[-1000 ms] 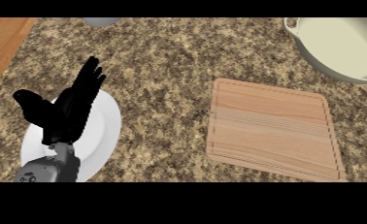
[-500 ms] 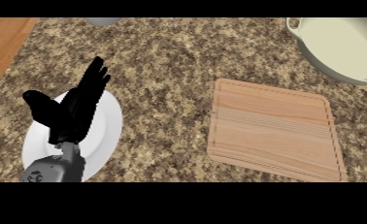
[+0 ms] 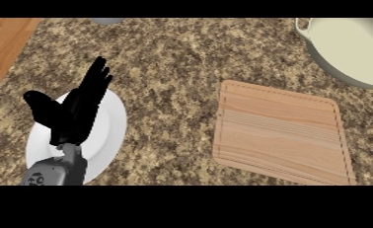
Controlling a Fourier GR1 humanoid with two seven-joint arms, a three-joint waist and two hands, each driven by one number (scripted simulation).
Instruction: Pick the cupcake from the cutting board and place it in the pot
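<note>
Head view – left robot hand (image 3: 73, 111) fingers straight, over round white plate (image 3: 109, 123); rect. wood board (image 3: 280, 131).

The desk (image 3: 182, 59) has a speckled stone-like surface, mottled in brown, tan and black, with a granular pattern throughout. At its far left edge lies a strip of smooth, orange-brown wood (image 3: 16, 37). The cutting board (image 3: 280, 131) is light wood with visible straight grain lines and a shallow groove running along its border; the finish looks matt. The pot (image 3: 342, 47) has a smooth, pale cream interior and a grey outer wall with a faint sheen. The plate (image 3: 109, 128) is plain white, smooth and unpatterned. The left hand (image 3: 73, 116) is uniformly matt black; its forearm (image 3: 51, 172) is smooth grey.
</note>
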